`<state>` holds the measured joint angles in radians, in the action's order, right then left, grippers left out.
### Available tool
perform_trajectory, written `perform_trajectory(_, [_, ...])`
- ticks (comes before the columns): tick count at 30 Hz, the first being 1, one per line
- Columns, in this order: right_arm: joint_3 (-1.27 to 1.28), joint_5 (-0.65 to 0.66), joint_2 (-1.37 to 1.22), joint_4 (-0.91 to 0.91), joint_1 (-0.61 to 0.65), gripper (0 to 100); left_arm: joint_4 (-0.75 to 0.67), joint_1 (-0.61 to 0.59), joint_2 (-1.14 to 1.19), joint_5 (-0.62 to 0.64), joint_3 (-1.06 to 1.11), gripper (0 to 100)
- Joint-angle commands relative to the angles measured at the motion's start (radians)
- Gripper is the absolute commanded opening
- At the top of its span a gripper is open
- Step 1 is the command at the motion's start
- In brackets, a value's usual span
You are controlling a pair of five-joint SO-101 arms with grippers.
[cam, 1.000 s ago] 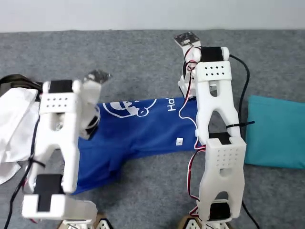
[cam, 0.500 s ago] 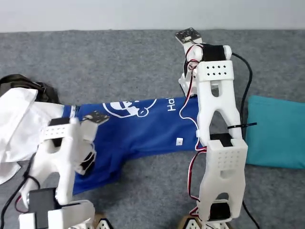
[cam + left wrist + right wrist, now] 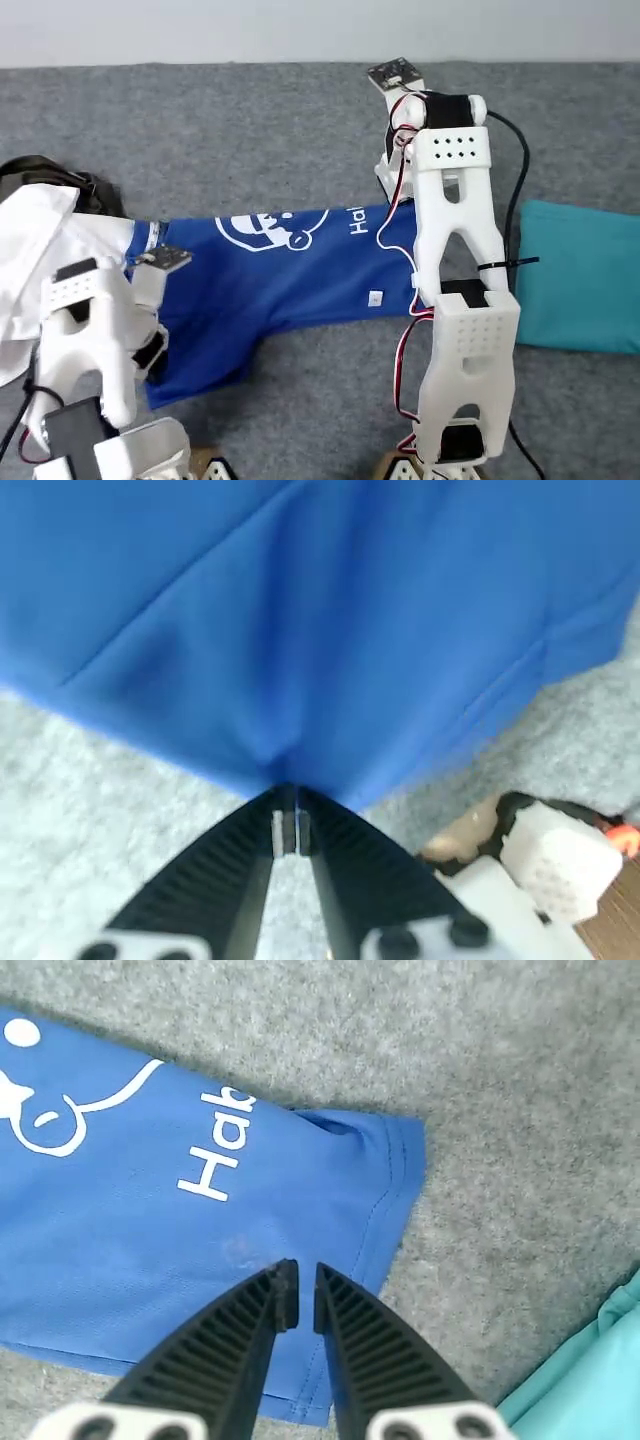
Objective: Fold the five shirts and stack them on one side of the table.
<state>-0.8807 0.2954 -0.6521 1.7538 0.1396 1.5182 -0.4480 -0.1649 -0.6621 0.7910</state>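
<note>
Nearest the arm bases, the left claw [image 3: 287, 825] is pressed together on the near hem of the blue shirt [image 3: 330, 610], and the cloth puckers at its tips. The shirt lies spread across the middle of the grey counter [image 3: 250, 110], print up. Farther back, the right claw [image 3: 299, 1298] stands over the shirt's end just beside the lettering, its jaws a sliver apart and holding nothing. To fold well, I judge the left should carry the hem low and straight toward the far edge while the right pins its end so nothing drags. A crumpled white shirt [image 3: 40, 250] lies left, a flat teal shirt [image 3: 585, 290] right
</note>
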Motion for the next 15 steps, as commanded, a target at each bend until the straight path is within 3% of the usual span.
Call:
perform_trajectory(1, [-0.044,-0.011,0.081,0.044,0.007,3.9,0.117,-0.006,-0.038,-0.012,-0.143,2])
perform_trajectory(7, [-0.044,-0.009,0.124,0.044,0.024,3.9,0.236,-0.043,-0.106,-0.011,-0.329,2])
perform_trajectory(15, [0.032,-0.005,0.180,0.044,0.159,4.3,0.232,-0.313,-0.285,-0.054,-0.381,2])
